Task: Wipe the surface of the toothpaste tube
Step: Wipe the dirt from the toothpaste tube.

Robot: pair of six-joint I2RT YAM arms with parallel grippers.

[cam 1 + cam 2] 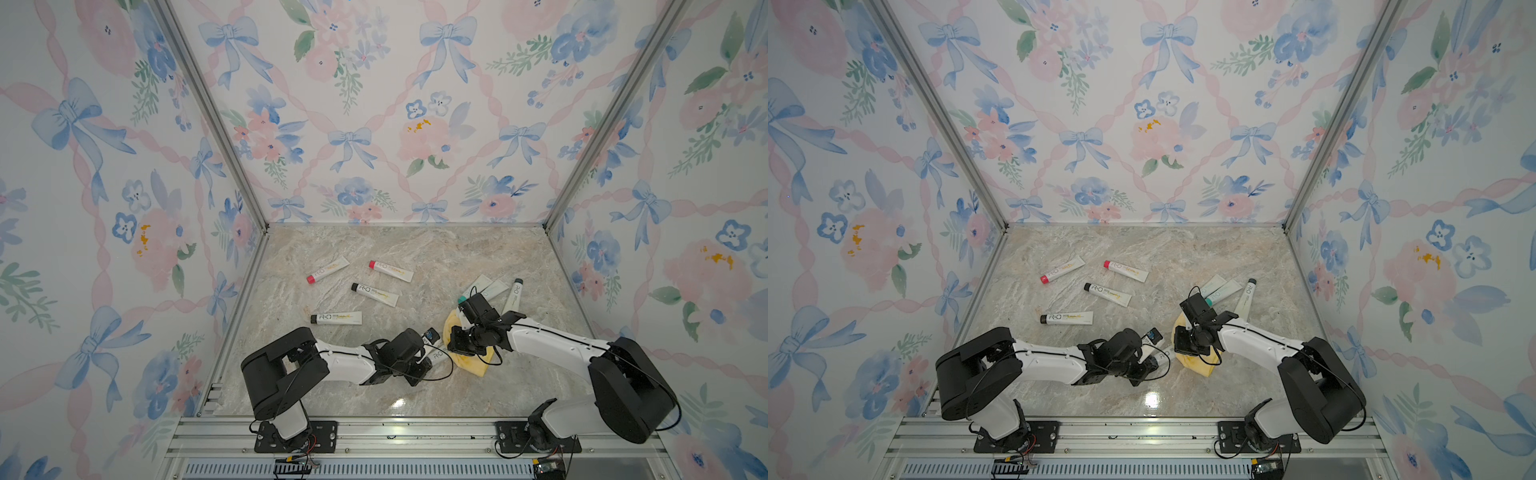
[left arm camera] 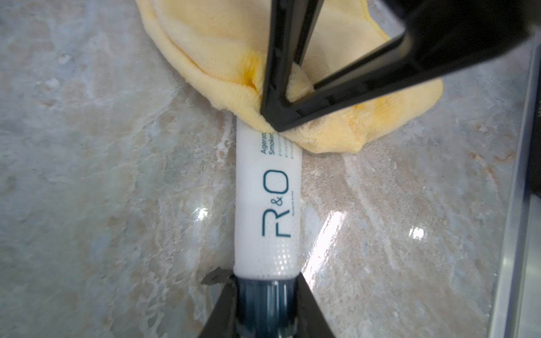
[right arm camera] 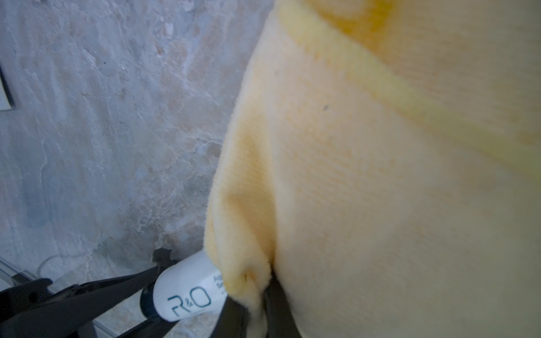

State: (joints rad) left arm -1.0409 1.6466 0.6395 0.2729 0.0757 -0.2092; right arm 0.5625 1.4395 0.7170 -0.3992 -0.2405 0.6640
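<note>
A white toothpaste tube [image 2: 268,204] printed "R&O" lies on the marble table near the front middle. My left gripper [image 2: 265,292] is shut on its dark blue cap. The far end of the tube is hidden under a yellow cloth [image 2: 210,52]. My right gripper [image 2: 278,120] is shut on a fold of that cloth and presses it onto the tube. In the right wrist view the cloth [image 3: 380,175] fills most of the frame, with the tube [image 3: 187,289] poking out from under it. In a top view the tube [image 1: 436,356] shows between the two wrists, beside the cloth [image 1: 473,365].
Two red-capped tubes [image 1: 328,270] [image 1: 390,271] and two black-capped tubes [image 1: 374,294] [image 1: 336,318] lie on the marble behind the left arm. Two teal-capped tubes [image 1: 513,297] and one dark-capped tube lie behind the right wrist. An aluminium rail [image 1: 374,432] runs along the front, and patterned walls enclose the table.
</note>
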